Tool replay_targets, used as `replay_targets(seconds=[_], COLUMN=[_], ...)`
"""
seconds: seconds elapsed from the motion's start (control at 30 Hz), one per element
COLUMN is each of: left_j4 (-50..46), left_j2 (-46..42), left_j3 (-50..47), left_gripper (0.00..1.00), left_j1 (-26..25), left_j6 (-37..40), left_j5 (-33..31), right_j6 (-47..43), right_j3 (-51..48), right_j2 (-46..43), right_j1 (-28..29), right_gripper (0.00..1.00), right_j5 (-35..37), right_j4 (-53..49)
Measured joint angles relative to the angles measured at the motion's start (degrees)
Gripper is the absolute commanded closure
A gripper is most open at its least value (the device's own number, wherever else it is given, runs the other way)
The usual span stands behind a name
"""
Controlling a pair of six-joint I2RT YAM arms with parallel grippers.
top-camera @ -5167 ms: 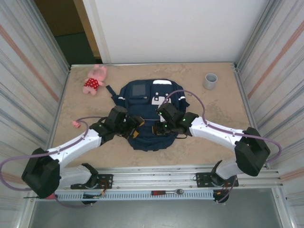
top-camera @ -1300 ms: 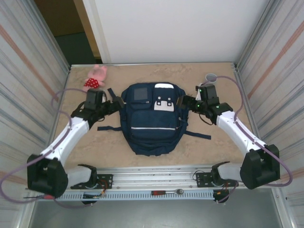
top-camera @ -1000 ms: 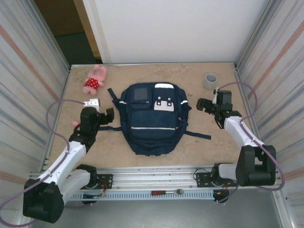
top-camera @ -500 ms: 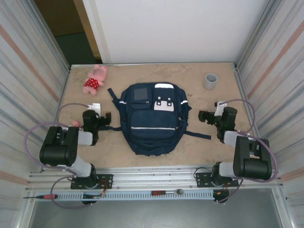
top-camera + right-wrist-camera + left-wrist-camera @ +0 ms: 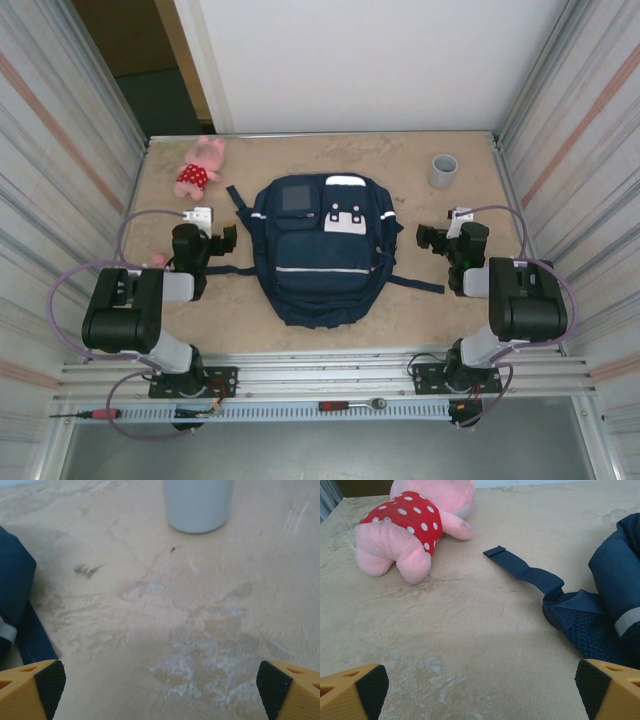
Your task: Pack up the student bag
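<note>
Two robot arms sit tucked low by their bases, seemingly parked clear of the backpack. It lies flat, front up, at the middle of the table, a spot either side can likely reach. The left gripper, jaws spread wide and empty, rests just beside the backpack's left edge, facing a loose strap and, farther off, a pink plush toy. The right gripper, equally wide and holding nothing, sits near the backpack's right edge, with a grey cup beyond it toward the far right corner.
</note>
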Motion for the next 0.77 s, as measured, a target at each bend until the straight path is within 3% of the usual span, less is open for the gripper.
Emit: replay_targets(seconds=[0.77], left_j4=[-0.2], left_j2=[0.0], left_j3=[0.0], left_gripper=[0.01], left_j1=[0.5], left_j6=[0.4], left_j5=[1.3], right_j6=[0.0], right_j3=[0.3], right_j2=[0.0], right_j1=[0.0], right_gripper=[0.01], right_j5=[0.9], right_j4=[0.0])
